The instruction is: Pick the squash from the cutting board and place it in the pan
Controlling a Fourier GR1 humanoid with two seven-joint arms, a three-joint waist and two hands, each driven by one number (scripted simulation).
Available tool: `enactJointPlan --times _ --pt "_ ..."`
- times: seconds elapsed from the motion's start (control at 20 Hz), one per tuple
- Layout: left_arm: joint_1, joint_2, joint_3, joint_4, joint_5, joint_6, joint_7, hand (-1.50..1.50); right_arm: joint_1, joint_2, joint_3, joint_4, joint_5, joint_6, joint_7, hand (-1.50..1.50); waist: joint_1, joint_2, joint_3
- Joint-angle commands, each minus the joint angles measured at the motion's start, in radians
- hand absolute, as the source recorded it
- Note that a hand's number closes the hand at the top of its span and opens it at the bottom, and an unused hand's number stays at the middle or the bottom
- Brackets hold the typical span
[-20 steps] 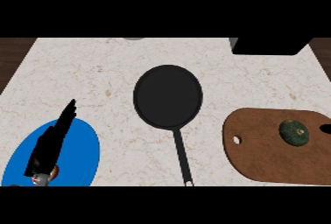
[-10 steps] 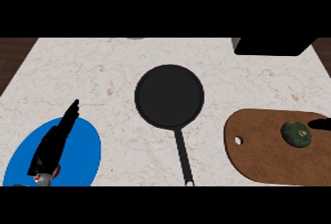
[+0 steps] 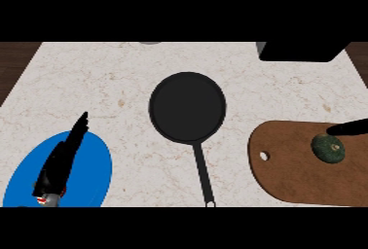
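The squash point(image 3: 328, 148) lies on the board point(image 3: 295, 170), close to the straight fingers of the right hand point(image 3: 350, 128); the left hand point(image 3: 63, 158) is extended, open.

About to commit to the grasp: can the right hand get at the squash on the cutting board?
Probably yes. The right hand comes in just above the squash on the cutting board, with nothing between them.

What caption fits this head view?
Right hand reaches toward the squash on the cutting board, beside the pan.

no readable text, no labels (anywhere)
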Motion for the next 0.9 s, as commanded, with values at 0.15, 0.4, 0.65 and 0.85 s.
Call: enactJointPlan --times 0.15,0.4,0.65,0.85 --pt "0.043 0.015 0.019 -0.022 -0.016 -0.004 -0.003 0.0 -0.054 0.034 0.068 0.083 -0.014 0.044 0.21 -1.5 -0.005 -0.002 0.0" --pt "0.015 -0.008 0.013 -0.076 -0.017 -0.001 0.063 0.0 -0.058 0.085 0.109 0.128 -0.012 0.023 0.195 -1.5 -0.011 -0.004 0.001" --pt "-0.013 -0.017 0.048 -0.014 -0.007 -0.028 0.032 0.0 -0.103 0.097 0.121 0.15 -0.026 0.039 0.211 -1.5 -0.02 -0.004 0.0" --pt "0.038 0.023 0.07 -0.066 0.014 -0.063 0.022 0.0 -0.107 0.134 0.163 0.174 -0.015 0.007 0.237 -1.5 -0.008 -0.005 0.0"
